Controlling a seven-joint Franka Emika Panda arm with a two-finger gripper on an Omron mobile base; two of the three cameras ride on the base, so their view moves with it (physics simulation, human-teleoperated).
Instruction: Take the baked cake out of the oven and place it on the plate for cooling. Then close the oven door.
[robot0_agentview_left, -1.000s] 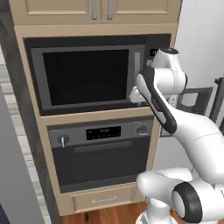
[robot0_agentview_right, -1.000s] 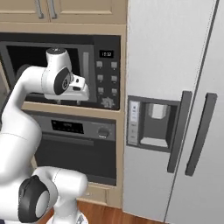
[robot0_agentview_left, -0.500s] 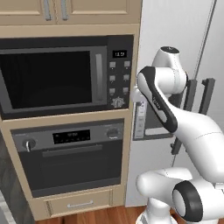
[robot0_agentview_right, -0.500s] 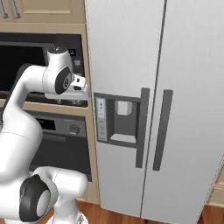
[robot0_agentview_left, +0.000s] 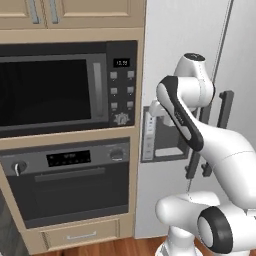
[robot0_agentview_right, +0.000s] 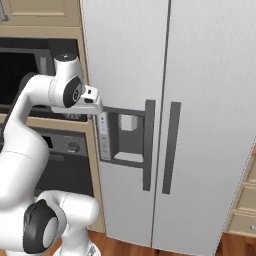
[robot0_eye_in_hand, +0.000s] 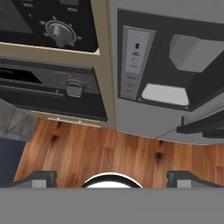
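left of the pincer and below it, the oven has slid toward the frame's edge as the base drove right; its oven door is shut, cake unseen. pincer spread wide, empty, facing the fridge, so the task has barely begun.

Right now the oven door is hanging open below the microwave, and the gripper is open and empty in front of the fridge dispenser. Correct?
Not quite. The oven door is shut, flush under its control strip, as the left base view shows. The rest stands: the oven sits below the microwave, and the gripper is open and empty, facing the fridge dispenser.
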